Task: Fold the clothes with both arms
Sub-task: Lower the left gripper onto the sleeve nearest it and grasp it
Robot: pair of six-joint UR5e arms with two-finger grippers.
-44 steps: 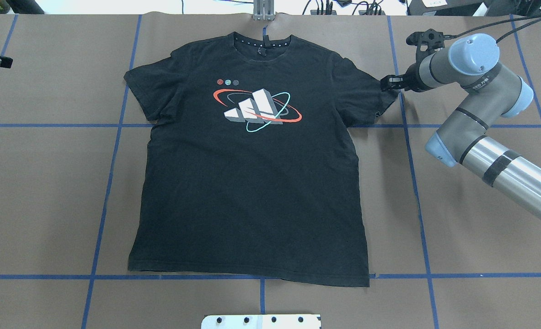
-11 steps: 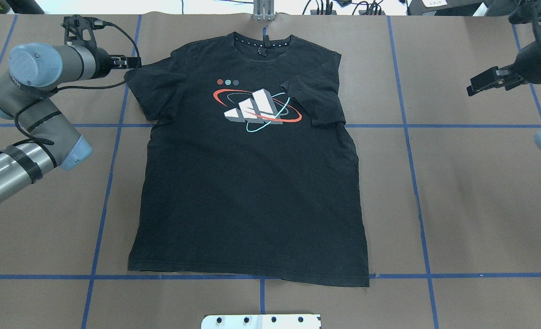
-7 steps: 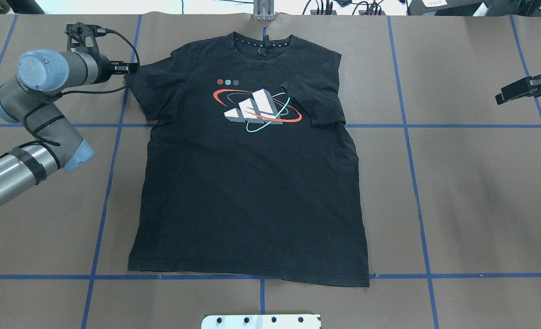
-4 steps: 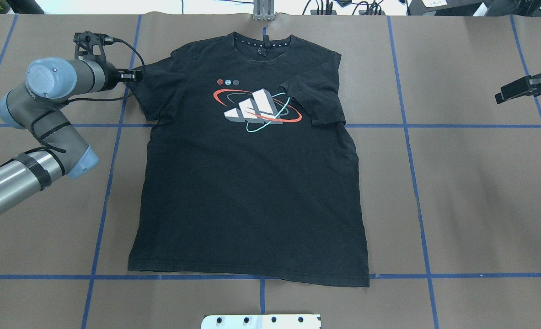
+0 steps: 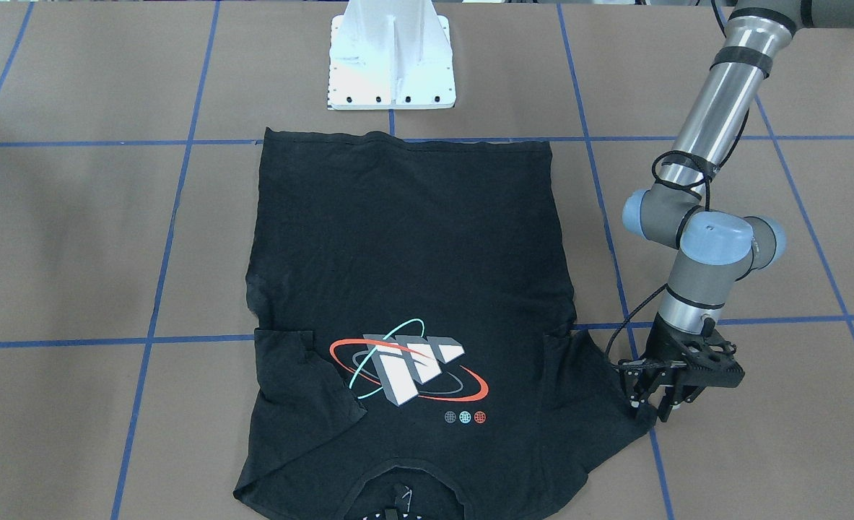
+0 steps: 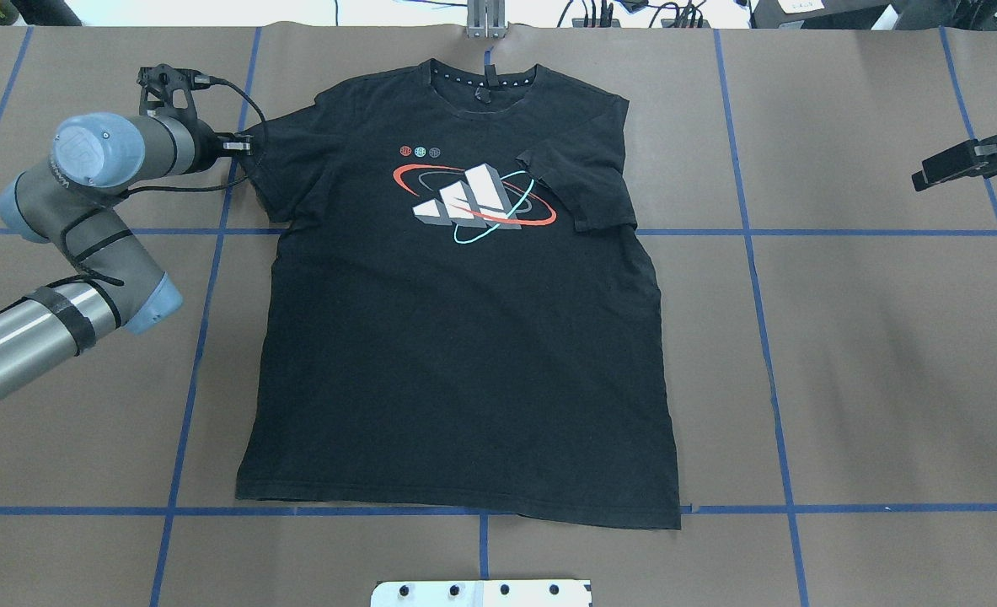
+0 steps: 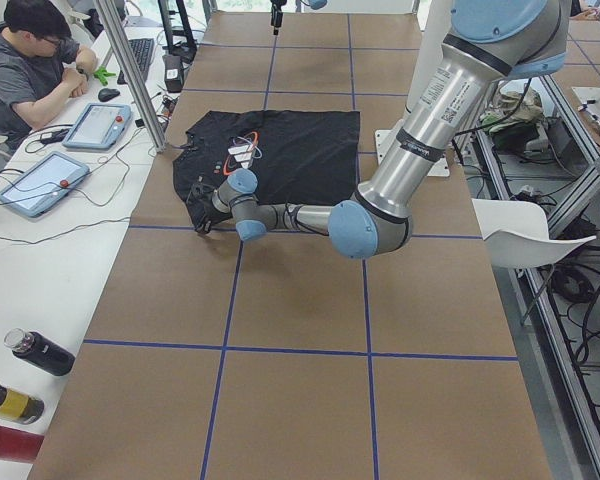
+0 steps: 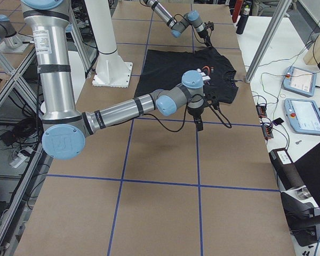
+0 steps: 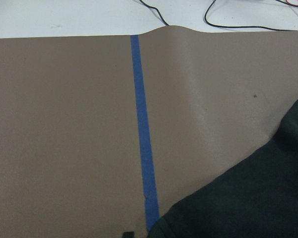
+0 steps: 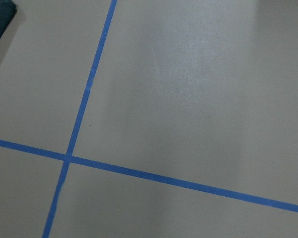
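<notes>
While right gripper [image 6: 928, 177] hangs near table [image 6: 869, 354] edge, fingers unreadable, left gripper [image 5: 650, 404], fingers parted, sits at T-shirt [image 6: 464, 354] sleeve hem.

The T-shirt [image 5: 405, 289] loses its collar [image 5: 398, 482] past the front view's bottom edge. The right claw [image 6: 924, 179] is cut by the overhead's right edge, jaws unreadable. The left claw [image 5: 650, 410] meets the sleeve [image 5: 593, 383], its grip indistinct against the black cloth.

Here's my left arm [image 6: 93, 156]: grey metal tubes, light-blue joint caps, black tape bands, a looping black cable [image 6: 249, 103]. My white pedestal [image 5: 392, 58] carries a row of dark bolts.
</notes>
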